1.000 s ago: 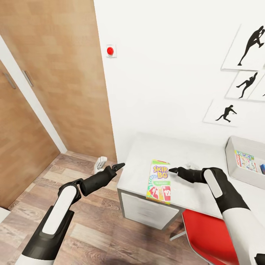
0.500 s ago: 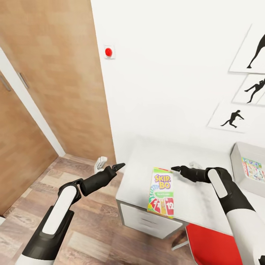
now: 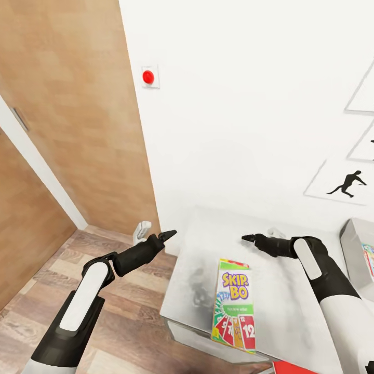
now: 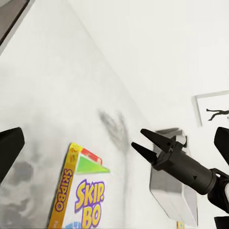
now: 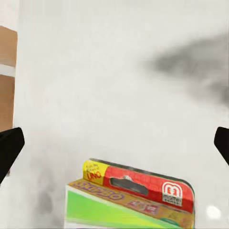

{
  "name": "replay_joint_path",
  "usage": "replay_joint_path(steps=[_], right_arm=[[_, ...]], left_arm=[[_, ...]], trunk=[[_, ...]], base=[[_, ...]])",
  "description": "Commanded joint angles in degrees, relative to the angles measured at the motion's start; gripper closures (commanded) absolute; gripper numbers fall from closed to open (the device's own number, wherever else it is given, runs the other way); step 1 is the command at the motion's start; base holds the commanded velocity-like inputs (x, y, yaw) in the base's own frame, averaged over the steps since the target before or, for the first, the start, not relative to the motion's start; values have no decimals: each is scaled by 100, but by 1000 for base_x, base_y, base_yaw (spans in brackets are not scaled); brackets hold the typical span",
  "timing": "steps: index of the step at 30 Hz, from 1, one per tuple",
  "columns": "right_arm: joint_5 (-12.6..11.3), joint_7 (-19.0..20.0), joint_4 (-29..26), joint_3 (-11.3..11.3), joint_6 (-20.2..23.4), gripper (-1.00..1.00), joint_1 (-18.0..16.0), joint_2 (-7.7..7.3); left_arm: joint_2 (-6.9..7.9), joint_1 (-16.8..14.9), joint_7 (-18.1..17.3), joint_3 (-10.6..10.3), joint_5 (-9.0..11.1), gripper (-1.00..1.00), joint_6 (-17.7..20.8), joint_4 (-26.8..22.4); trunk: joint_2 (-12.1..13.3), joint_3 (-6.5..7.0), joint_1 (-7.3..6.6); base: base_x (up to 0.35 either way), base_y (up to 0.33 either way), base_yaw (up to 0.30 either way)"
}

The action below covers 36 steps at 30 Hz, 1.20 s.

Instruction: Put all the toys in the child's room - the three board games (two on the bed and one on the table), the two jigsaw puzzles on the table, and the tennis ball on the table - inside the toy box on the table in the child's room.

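A SKIP-BO board game (image 3: 234,306) lies flat on the light grey table (image 3: 296,280), near its front edge. It also shows in the left wrist view (image 4: 81,200) and, by its red top end, in the right wrist view (image 5: 138,191). My right gripper (image 3: 247,238) hovers open above the table, just beyond the box's far end. My left gripper (image 3: 170,235) is open and empty, off the table's left side over the floor. The grey toy box (image 3: 355,244) stands at the far right of the table with something colourful inside.
A wooden wardrobe wall (image 3: 67,130) runs along the left, and wood flooring (image 3: 130,317) lies below it. A red button (image 3: 148,77) and silhouette pictures (image 3: 345,184) hang on the white wall. A red chair (image 3: 291,368) edge peeks under the table front.
The whole picture has shifted: the camera moved, so the table and SKIP-BO box sit lower and closer, and the toy box has slid towards the right edge. Both arms keep their pose.
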Motion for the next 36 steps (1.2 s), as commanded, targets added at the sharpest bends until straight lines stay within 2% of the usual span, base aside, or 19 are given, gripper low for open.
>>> replay_joint_path(steps=[1,10,24,32,36], right_arm=[[57,60,-1,-13,26,-100,-4,3],[50,58,0,-13,24,-100,-6,7],[57,56,99,43,30,-100,-10,76],[71,51,376,86,24,-100,-20,189],[89,42,733,105,2,-100,-52,300]], left_arm=[[4,-5,55,-6,60,-100,5,-7],[4,-5,57,-6,60,-100,5,-7],[4,-5,63,-6,59,-100,5,-7],[4,-5,62,-6,61,-100,5,-7],[4,-5,63,-6,60,-100,5,-7]], trunk=[[-10,-10,7],[-10,-10,7],[-10,-10,7],[-10,-10,7],[-10,-10,7]], base=[[330,0,0],[222,0,0],[51,0,0],[9,0,0],[4,0,0]])
